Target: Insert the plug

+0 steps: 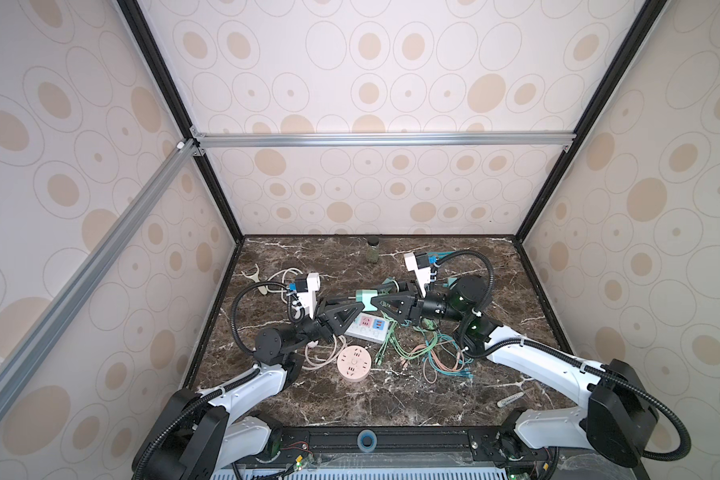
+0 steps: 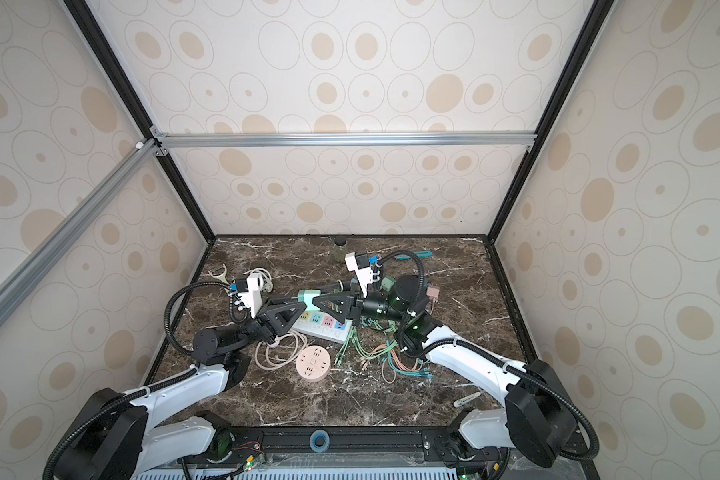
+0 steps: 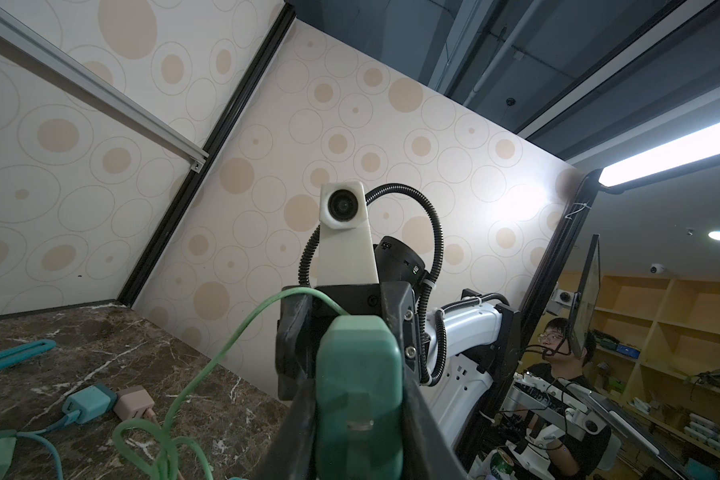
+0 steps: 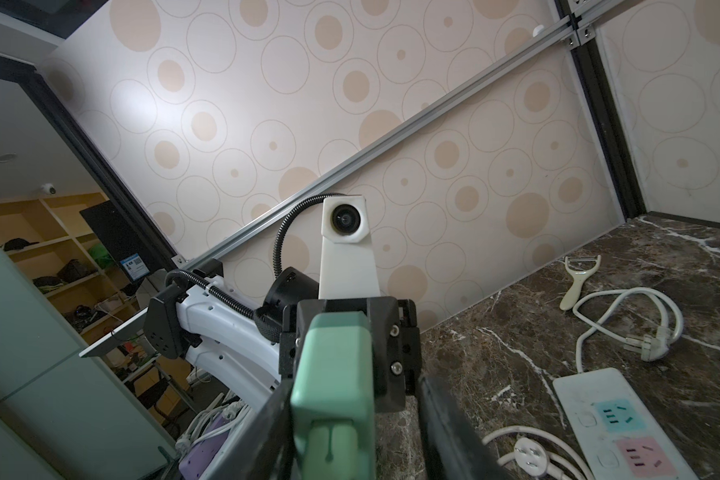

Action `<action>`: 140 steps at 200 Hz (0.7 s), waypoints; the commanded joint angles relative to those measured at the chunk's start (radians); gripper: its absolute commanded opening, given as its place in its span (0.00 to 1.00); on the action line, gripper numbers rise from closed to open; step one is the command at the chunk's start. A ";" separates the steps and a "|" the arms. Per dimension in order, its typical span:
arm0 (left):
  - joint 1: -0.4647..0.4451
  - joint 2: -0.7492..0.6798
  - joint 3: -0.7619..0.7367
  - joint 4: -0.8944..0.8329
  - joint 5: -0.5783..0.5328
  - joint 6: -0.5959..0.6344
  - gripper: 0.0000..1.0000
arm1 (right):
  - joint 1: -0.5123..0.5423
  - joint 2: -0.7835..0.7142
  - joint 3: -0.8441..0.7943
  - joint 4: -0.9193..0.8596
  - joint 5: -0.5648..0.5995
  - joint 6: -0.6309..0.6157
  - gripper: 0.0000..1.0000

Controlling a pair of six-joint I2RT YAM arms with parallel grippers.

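Plug (image 1: 365, 299) is clamped by left gripper (image 1: 359, 304) over worktop (image 1: 391, 399) centre; right gripper (image 1: 374, 304) is set around it, unclosed (gap on one side).

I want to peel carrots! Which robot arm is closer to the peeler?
The left arm. Its wrist is close to the peeler. The right arm works farther off, on the other side of the green plug.

We see the whole table (image 1: 350, 399) from above twice; wrist views face each other, sharing the green plug (image 3: 358, 395) closely.
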 commanded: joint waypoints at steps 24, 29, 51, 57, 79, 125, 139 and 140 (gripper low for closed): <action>-0.008 0.004 0.003 0.100 0.006 -0.001 0.00 | 0.009 0.007 0.039 0.014 -0.046 0.002 0.45; -0.008 0.004 0.003 0.101 0.005 -0.001 0.00 | 0.011 0.008 0.042 0.010 -0.052 0.000 0.45; -0.008 0.009 0.004 0.105 0.003 -0.005 0.00 | 0.018 0.013 0.051 -0.014 -0.060 -0.013 0.45; -0.008 0.010 0.004 0.109 0.003 -0.007 0.00 | 0.018 0.013 0.051 -0.015 -0.059 -0.014 0.44; -0.008 0.012 0.002 0.112 0.003 -0.009 0.00 | 0.020 0.014 0.051 -0.015 -0.059 -0.013 0.42; -0.007 0.013 -0.002 0.108 -0.003 -0.007 0.00 | 0.024 0.015 0.059 -0.015 -0.066 -0.012 0.35; -0.008 0.013 -0.004 0.107 -0.005 -0.006 0.00 | 0.025 0.014 0.059 -0.016 -0.065 -0.013 0.30; -0.007 0.013 -0.004 0.107 -0.005 -0.006 0.00 | 0.025 0.013 0.059 -0.016 -0.065 -0.013 0.30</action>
